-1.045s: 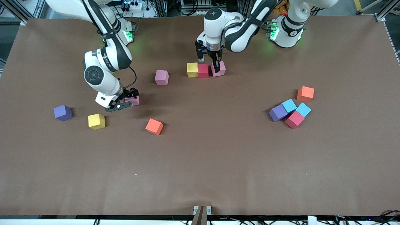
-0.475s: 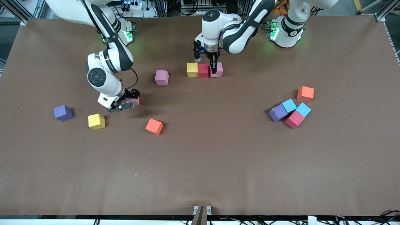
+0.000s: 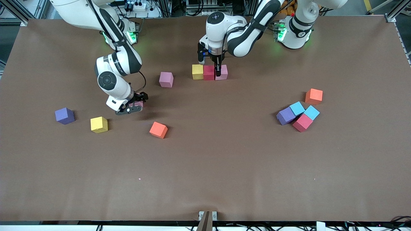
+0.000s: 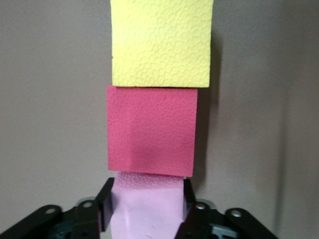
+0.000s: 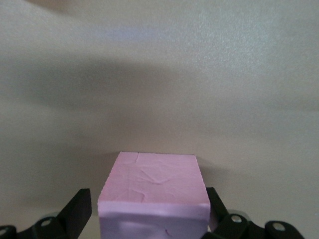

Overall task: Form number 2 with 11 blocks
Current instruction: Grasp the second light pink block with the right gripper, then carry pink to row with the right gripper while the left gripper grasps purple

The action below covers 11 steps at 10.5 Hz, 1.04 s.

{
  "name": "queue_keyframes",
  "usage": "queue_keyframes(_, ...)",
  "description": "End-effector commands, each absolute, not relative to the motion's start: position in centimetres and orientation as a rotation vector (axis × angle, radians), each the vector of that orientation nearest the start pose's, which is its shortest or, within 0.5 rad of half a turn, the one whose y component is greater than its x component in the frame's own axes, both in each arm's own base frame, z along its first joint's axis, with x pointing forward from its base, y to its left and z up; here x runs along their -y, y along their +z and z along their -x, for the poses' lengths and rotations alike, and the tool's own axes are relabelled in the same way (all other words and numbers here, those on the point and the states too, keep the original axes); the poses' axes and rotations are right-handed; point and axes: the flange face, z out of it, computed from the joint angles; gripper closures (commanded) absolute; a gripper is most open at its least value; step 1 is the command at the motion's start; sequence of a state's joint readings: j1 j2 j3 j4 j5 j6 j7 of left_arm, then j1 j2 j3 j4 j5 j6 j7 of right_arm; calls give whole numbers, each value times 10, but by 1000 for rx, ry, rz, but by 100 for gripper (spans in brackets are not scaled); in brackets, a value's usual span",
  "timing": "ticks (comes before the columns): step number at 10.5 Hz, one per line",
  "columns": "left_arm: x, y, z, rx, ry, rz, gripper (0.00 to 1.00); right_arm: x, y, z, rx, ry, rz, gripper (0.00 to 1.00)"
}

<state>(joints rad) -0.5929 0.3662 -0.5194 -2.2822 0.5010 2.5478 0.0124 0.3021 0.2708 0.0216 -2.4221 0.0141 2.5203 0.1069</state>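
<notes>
At the upper middle of the frame, the left gripper (image 3: 218,69) is standing over a pink block (image 3: 223,73), its fingers (image 4: 105,204) hugging the block's sides. That block is touching a red block (image 3: 208,72) beside a yellow block (image 3: 197,71) on the brown surface (image 3: 205,166). At the left, the right gripper (image 3: 135,104) is straddling another pink block (image 5: 154,186), fingers spread apart. No writing is readable.

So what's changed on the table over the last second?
The left gripper slid its pink cube against the red cube beside the yellow cube. The right gripper, open around another pink cube, shifted slightly. The loose cubes stayed.
</notes>
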Motion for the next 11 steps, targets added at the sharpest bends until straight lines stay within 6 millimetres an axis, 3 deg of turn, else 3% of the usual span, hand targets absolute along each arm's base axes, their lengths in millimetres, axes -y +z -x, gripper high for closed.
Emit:
queue_keyframes(1, 483, 210, -221, -2048, -69, 2262, 0, -151, 185, -444, 296, 270, 3140, 0)
queue_keyframes(2, 485, 218, -221, -1998, -97, 2301, 0, -151, 188, -444, 296, 268, 3139, 42)
queue_keyframes(3, 485, 235, -222, -1966, -135, 2307, 0, -150, 190, -445, 293, 261, 3139, 77)
queue_keyframes(4, 486, 254, -216, -1932, -141, 2293, 0, -151, 195, -447, 291, 244, 3139, 91)
queue_keyframes(6, 493, 312, -193, -1704, -120, 2488, 0, -159, 210, -456, 291, 199, 3135, 95)
queue_keyframes(7, 489, 343, -201, -1533, -117, 2603, 0, -169, 219, -462, 306, 221, 3133, 95)
queue_keyframes(9, 475, 395, -246, -1247, 18, 2824, 0, -215, 244, -472, 236, 235, 3143, 95)
queue_keyframes(10, 460, 421, -282, -1093, 108, 2905, 0, -241, 251, -472, 205, 211, 3145, 95)
queue_keyframes(11, 432, 444, -326, -944, 172, 2931, 0, -267, 256, -470, 170, 188, 3140, 95)
